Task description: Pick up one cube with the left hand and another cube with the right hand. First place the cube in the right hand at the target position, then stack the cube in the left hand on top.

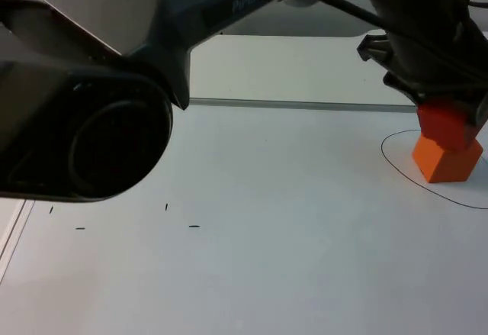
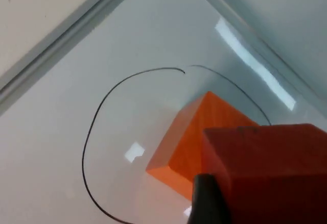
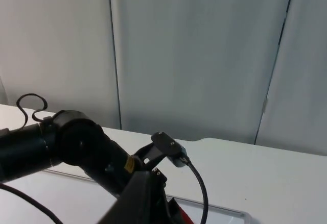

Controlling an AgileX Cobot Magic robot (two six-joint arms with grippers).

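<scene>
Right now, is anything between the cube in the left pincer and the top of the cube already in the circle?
Nothing visible. The left pincer holds the red cube right over the orange cube, which sits inside the drawn circle. Whether the two cubes touch cannot be told.

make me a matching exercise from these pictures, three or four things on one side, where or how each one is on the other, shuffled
Things:
1. lower orange cube
2. upper red cube
3. left gripper
4. black drawn outline

Place or state:
A. marked on the white table, ringing the target spot
B. shut on a cube, above the target spot
C. resting on the table inside the outline
D. held on top of the other cube

Pairs: 1-C, 2-D, 3-B, 4-A
</scene>
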